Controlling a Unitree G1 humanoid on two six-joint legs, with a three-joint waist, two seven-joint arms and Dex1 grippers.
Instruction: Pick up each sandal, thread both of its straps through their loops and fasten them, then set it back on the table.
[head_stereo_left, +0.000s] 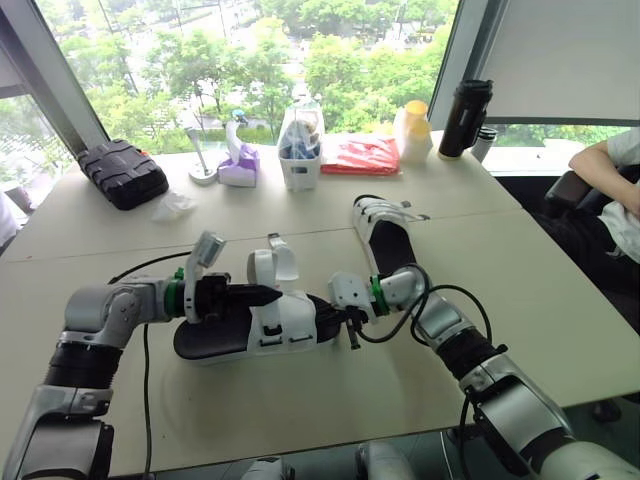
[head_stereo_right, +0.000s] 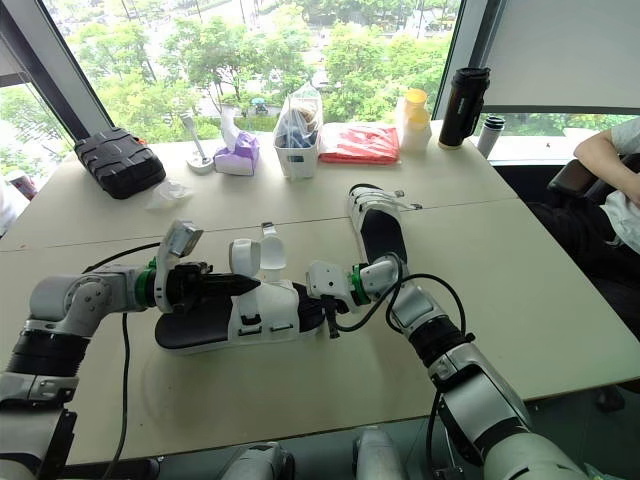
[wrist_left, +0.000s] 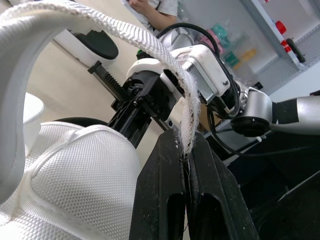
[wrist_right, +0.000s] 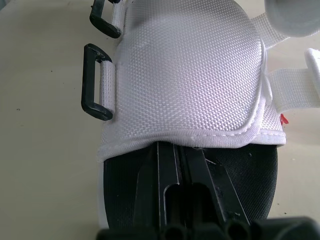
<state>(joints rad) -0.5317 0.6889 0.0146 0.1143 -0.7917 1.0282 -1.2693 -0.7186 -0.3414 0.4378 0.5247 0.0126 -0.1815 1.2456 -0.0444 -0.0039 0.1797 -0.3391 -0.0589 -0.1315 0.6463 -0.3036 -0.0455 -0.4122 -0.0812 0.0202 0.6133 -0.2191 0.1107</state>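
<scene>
The left end effector (wrist_left: 184, 146) grips the strap (wrist_left: 188, 112); loops (wrist_right: 88, 80) lie at 6 o'clock on the 9-to-3 sandal (head_stereo_left: 215, 342); right end effector (wrist_right: 176, 156) closed.

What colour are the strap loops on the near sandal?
The loops are black, on a white upper; clearest in the right wrist view.
</scene>
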